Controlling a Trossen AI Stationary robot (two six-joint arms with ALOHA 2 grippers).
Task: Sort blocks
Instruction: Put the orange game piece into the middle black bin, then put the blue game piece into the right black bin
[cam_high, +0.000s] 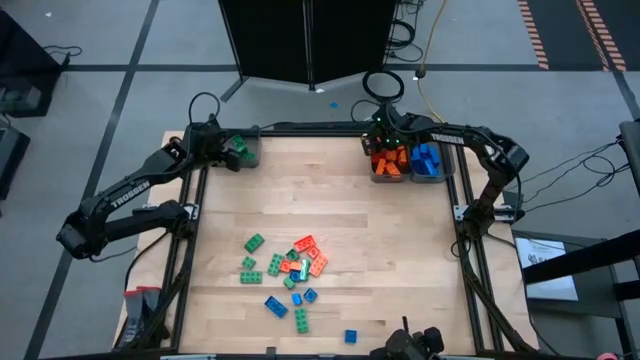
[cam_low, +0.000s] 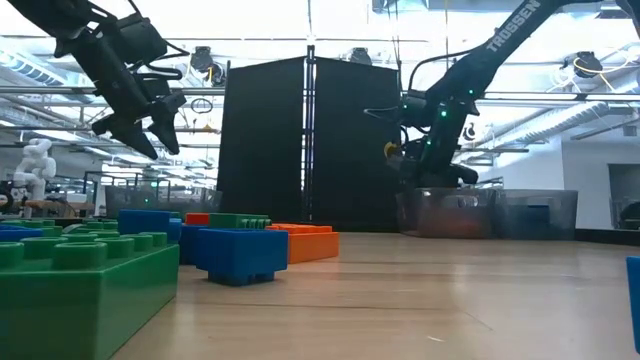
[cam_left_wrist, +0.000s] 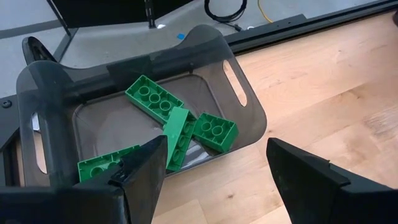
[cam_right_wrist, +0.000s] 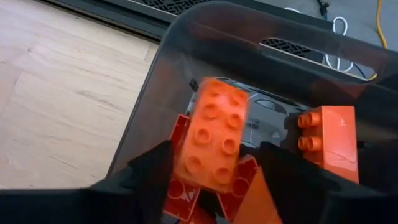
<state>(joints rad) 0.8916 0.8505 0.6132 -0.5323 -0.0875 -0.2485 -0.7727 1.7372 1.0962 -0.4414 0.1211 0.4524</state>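
Note:
My right gripper (cam_right_wrist: 216, 149) hangs open over the far grey bin (cam_high: 388, 172) that holds orange blocks. One orange studded block (cam_right_wrist: 214, 134) shows blurred between its fingers, above the orange blocks in the bin. A second bin (cam_high: 428, 163) beside it holds blue blocks. My left gripper (cam_left_wrist: 217, 155) stands open and holds nothing, just above the far-left bin (cam_left_wrist: 245, 93), where several green blocks (cam_left_wrist: 180, 124) lie on the bottom. Loose green, orange and blue blocks (cam_high: 290, 270) lie in the middle of the table. My right gripper comes slanting down from above, with a finger on either side of the orange block's long sides. One finger (cam_right_wrist: 155, 168) is close against the block's edge (cam_right_wrist: 181, 165); whether it touches, I cannot tell. A gap shows at the other finger. The block is tilted.
The three bins line the table's far edge, inside the black frame (cam_high: 300, 128). In the low view, big green and blue blocks (cam_low: 90, 270) sit close to the near edge. Bare wood (cam_high: 300, 190) lies between the bins and the loose pile.

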